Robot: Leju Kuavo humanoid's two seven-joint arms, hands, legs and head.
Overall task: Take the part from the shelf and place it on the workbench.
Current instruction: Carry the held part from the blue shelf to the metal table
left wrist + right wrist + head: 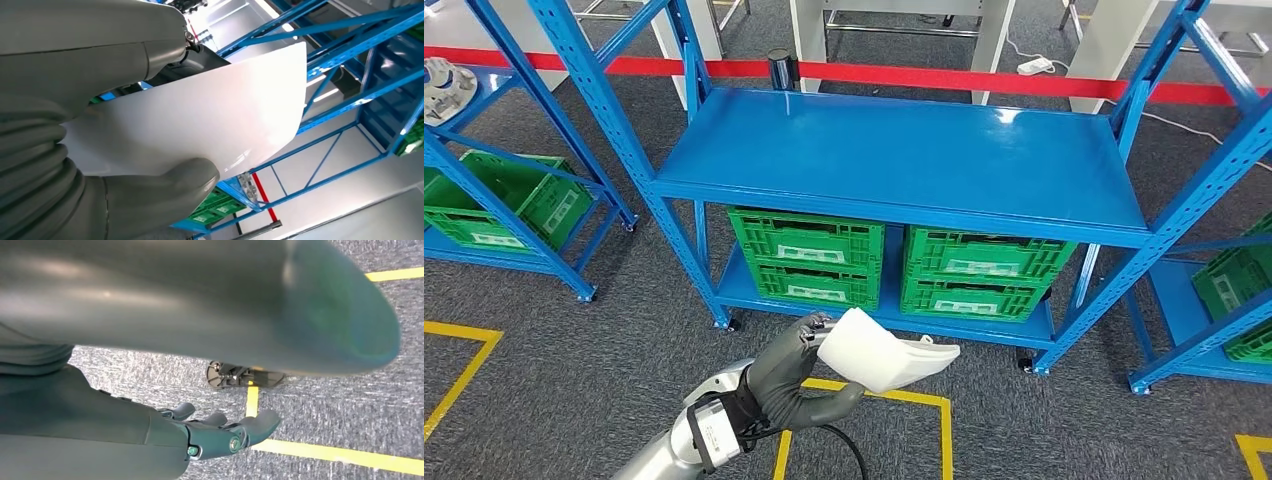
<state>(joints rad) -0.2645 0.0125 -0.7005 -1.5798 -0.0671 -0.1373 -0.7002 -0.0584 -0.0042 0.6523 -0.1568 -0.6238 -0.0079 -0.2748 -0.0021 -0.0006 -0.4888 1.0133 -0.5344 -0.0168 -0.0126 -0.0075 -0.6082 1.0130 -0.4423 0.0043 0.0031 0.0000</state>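
Observation:
My left hand grips a white curved plastic part, holding it in the air above the carpet in front of the blue shelf. In the left wrist view the white part sits between the thick grey thumb and the upper fingers. The shelf's top board is bare. My right hand hangs over the grey carpet with its fingers loosely apart and nothing in them.
Green crates stand on the shelf's bottom board. More blue racks with green crates flank it left and right. Yellow floor lines mark the carpet, and a red barrier tape runs behind the shelf.

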